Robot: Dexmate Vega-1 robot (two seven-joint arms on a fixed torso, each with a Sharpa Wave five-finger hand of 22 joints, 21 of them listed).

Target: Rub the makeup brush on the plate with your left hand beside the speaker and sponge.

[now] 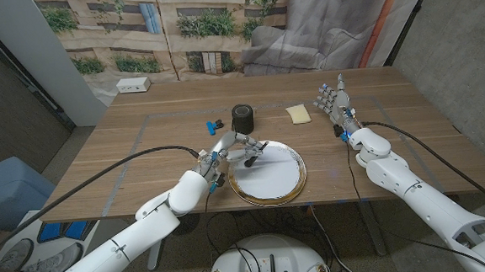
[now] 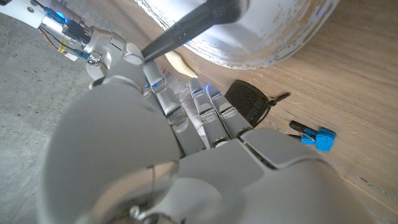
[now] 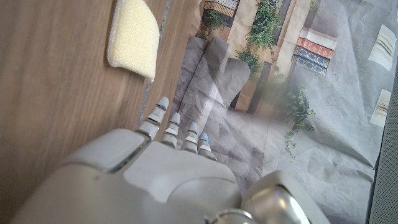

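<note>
A white plate with a gold rim (image 1: 271, 187) lies at the table's near middle. My left hand (image 1: 224, 151) holds a black makeup brush (image 1: 252, 156) over the plate's far left edge, with the brush end down on the plate. In the left wrist view the dark brush handle (image 2: 194, 21) runs from my left hand (image 2: 186, 137) onto the plate (image 2: 280, 31). A black cylindrical speaker (image 1: 242, 117) stands just behind the plate, and a yellow sponge (image 1: 297, 114) lies to its right. My right hand (image 1: 335, 105) stands upright right of the sponge, fingers spread, holding nothing.
A blue clip (image 1: 214, 125) lies left of the speaker, close to my left hand. A white box (image 1: 133, 85) sits at the table's far left edge. The sponge (image 3: 134, 37) lies left of my right hand (image 3: 168, 174). A printed backdrop hangs behind the table.
</note>
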